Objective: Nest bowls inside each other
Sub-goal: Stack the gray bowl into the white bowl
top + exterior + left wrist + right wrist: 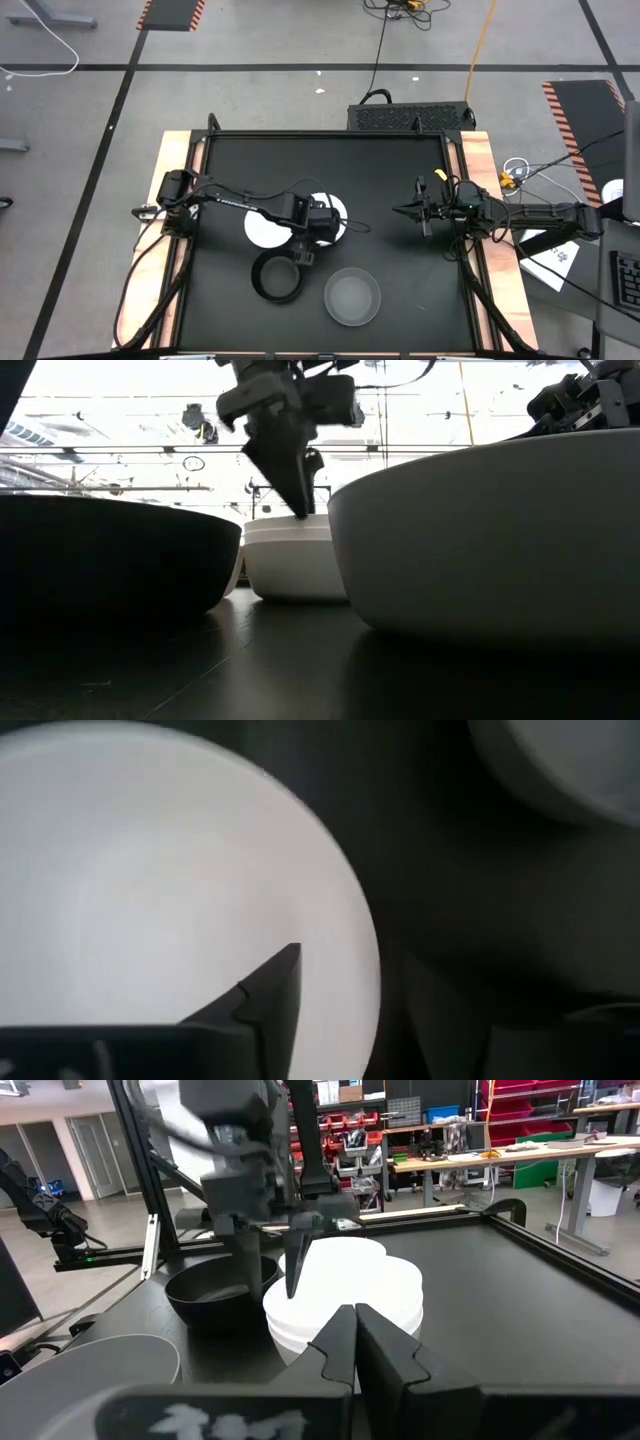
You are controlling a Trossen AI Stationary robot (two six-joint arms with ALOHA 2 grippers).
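Meanwhile, my left gripper hung part-spread over the white bowls, one finger inside the rim; black bowl and grey bowl crowded nearby; right gripper pressed together, well apart.

White lettering runs along the dark left arm in the high view, too small to read. A white printed sheet lies on the desk right of the bench, its marks illegible.
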